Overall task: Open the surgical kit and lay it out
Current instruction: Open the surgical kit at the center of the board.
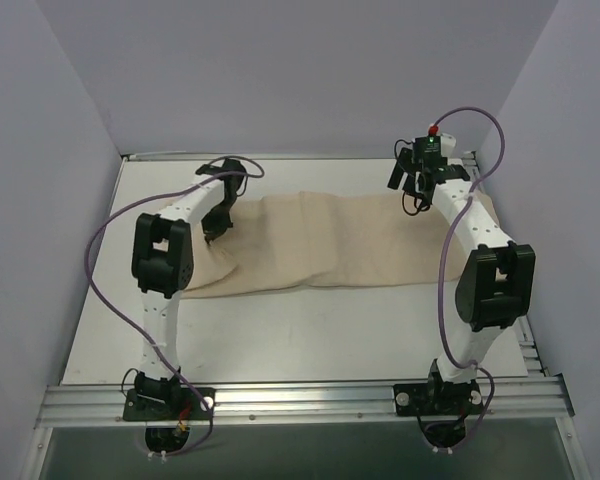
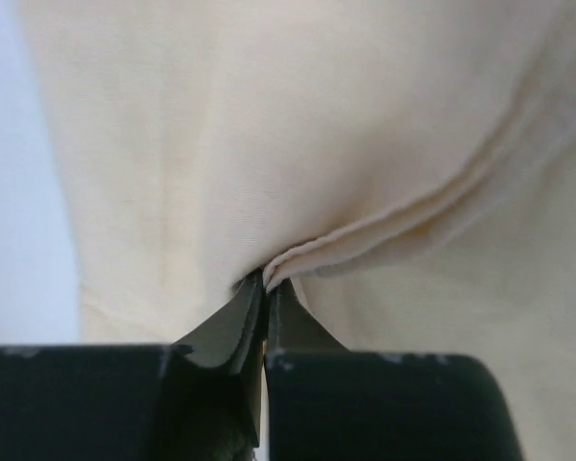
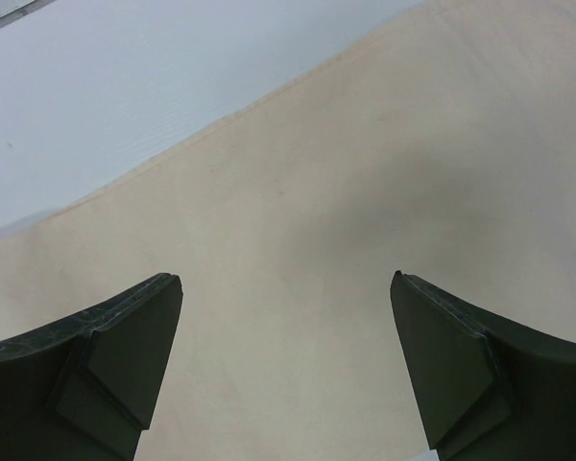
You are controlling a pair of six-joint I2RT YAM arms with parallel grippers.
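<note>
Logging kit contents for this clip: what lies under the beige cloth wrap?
Only the beige cloth wrap lying on the white table shows; whatever is beneath it is covered and cannot be seen.

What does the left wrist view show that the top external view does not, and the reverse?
Only the left wrist view: the left tool shut on a pinched fold of the beige cloth wrap. Only the top external view: the left arm and right arm, the white table, most of the wrap's outline, and the right tool over its right end. Both: the wrap, with the left tool at its left end.
</note>
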